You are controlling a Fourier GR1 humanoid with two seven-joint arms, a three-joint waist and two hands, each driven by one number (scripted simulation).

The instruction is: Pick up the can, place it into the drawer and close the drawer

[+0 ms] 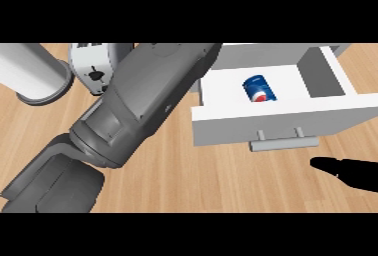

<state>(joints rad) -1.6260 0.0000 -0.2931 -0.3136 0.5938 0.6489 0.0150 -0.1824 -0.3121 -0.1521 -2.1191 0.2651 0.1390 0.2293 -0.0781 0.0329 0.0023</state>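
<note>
A blue can (258,89) lies on its side inside the open white drawer (266,125); light, rigid and slick, it looks prone to rolling. The right hand (347,171) hovers below the drawer's handle (283,143), its fingers' state unreadable. The left hand is hidden.

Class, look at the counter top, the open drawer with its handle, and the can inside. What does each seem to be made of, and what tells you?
Counter top: likely wood or a wood-look laminate, matte, with pale plank grain.
Drawer: smooth white panels, perhaps painted board or plastic, showing no grain.
Handle: plain grey bar, possibly metal, dull finish.
Can: probably thin metal with a glossy blue, red and white print.
</note>
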